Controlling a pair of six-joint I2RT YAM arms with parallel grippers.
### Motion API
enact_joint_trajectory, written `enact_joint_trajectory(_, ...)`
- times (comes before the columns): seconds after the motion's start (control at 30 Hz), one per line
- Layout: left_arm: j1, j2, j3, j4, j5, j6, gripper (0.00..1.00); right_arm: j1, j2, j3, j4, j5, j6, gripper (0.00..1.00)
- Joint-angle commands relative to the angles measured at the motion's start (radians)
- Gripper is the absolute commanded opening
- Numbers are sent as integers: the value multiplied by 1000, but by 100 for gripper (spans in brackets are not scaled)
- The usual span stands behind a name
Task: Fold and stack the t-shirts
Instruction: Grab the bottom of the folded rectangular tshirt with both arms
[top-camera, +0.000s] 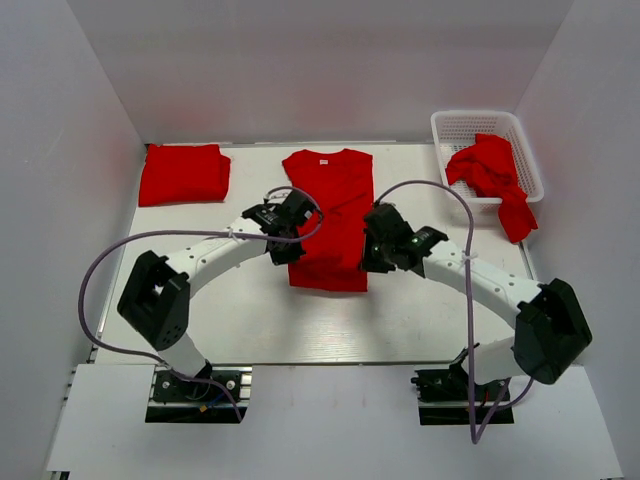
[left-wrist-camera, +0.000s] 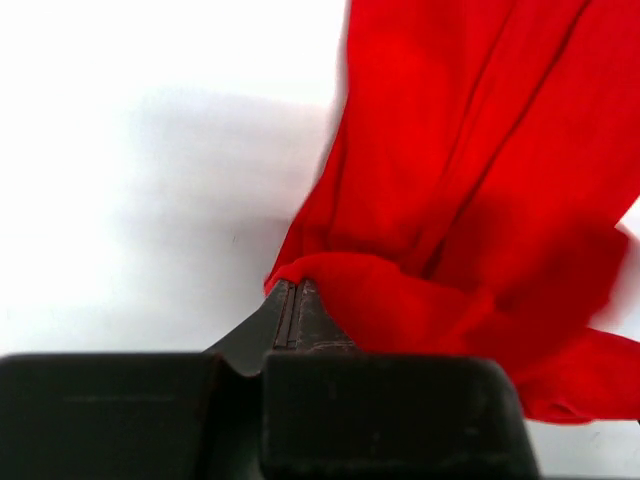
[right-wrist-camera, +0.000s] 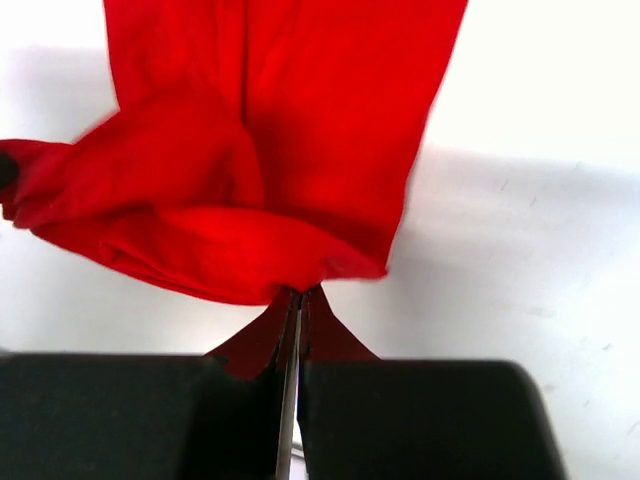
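- The middle t-shirt (top-camera: 330, 190) is soft, matt red cloth that creases easily.
- The folded t-shirt (top-camera: 184, 173) is the same matt red cloth, lying smooth.
- The basket (top-camera: 475, 120) is white plastic lattice with a slight sheen.
- The crumpled t-shirt (top-camera: 485, 168) is matt red cloth, rumpled.
- The table (top-camera: 250, 310) is white, smooth and matt, faintly scuffed.
- The left gripper (left-wrist-camera: 293, 300) and right gripper (right-wrist-camera: 297, 300) look like matt black plastic.
- The arm shells (top-camera: 215, 255) are smooth white plastic.
- The cables (top-camera: 85, 290) have a smooth lilac sleeve.

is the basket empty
No, a crumpled red t-shirt lies in the basket and hangs over its near rim.
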Motion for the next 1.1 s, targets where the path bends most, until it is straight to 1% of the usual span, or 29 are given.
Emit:
enact_joint_trajectory(0.0, 32, -2, 58, 93, 4, 105, 0, -49, 46, 81, 23, 23, -80, 0)
enact_joint_trajectory(0.07, 48, -2, 69, 178, 31, 141, 0, -76, 66, 113, 35, 11, -111, 0)
enact_joint_trajectory(0.1, 58, -2, 69, 205, 43, 189, 0, -88, 87, 132, 40, -2, -115, 0)
enact_joint_trajectory(0.3, 80, 91, 170, 267, 44, 296, 0, -155, 158, 195, 70, -55, -163, 0)
enact_joint_trajectory(0.4, 100, 128, 230, 307, 79, 347, 0, -183, 199, 224, 76, -71, -187, 0)
enact_joint_trajectory(0.47, 109, 172, 265, 307, 79, 347, 0, -201, 209, 248, 83, -86, -198, 0)
enact_joint_trajectory(0.5, 109, 188, 308, 278, 64, 356, 0, -208, 215, 256, 80, -88, -209, 0)
enact_joint_trajectory(0.6, 131, 241, 356, 239, 44, 356, 0, -235, 258, 305, 80, -100, -229, 0)
enact_joint_trajectory(0.73, 164, 261, 365, 239, 33, 356, 0, -261, 310, 350, 81, -138, -243, 0)
enact_joint_trajectory(0.77, 177, 262, 365, 251, 33, 356, 0, -275, 327, 365, 84, -175, -250, 0)
enact_joint_trajectory(0.83, 187, 272, 365, 274, 33, 356, 0, -284, 345, 377, 87, -189, -256, 0)
enact_joint_trajectory(0.9, 200, 281, 345, 313, 89, 407, 0, -295, 370, 393, 84, -206, -258, 0)
enact_joint_trajectory(0.93, 200, 281, 345, 374, 118, 437, 0, -307, 379, 400, 86, -210, -264, 0)
enact_joint_trajectory(0.97, 200, 303, 334, 391, 145, 477, 0, -309, 393, 408, 87, -226, -267, 0)
enact_joint_trajectory(1.07, 209, 350, 362, 414, 169, 500, 0, -324, 431, 434, 89, -249, -275, 0)
